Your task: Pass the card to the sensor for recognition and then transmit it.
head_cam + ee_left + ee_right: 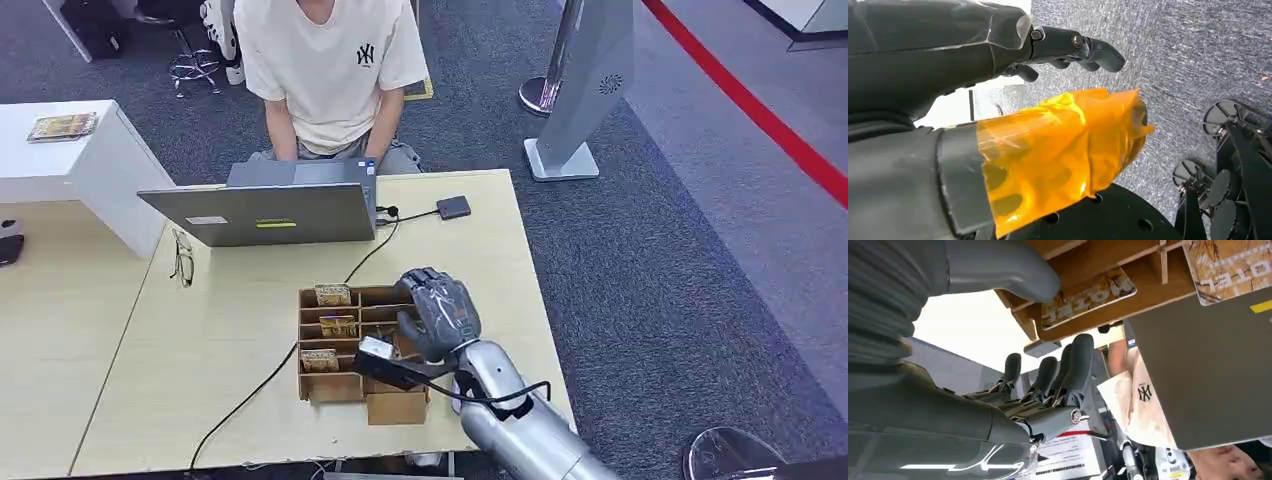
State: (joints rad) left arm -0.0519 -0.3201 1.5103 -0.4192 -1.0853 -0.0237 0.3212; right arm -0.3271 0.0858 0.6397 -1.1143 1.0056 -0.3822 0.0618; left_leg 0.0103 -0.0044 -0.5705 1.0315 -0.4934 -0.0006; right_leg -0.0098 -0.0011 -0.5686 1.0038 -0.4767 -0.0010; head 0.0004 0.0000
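Three cards [333,294] stand in the left-hand slots of a brown cardboard organizer [352,345] on the pale wooden table [200,360], one behind another, each in its own compartment; the right-hand compartments are partly hidden by the right robot hand [438,312], which hovers over that side of the organizer with its fingers apart and nothing in them. From the right wrist view, the same fingers [1075,365] are spread above and beside the open tops of the card slots without touching a card. Left of the organizer lie a pair of glasses [182,257], and a black cable [262,385] runs across the table past the organizer to a grey laptop [262,212], behind which a person in a cream T-shirt [335,60] sits. A small dark sensor box [453,207] rests right of the laptop. Grey carpet [660,280] with a red line [750,105] spreads to the right. The left robot hand [1048,145], its thumb wrapped in orange film, hangs over carpet, fingers loosely spread, holding nothing.
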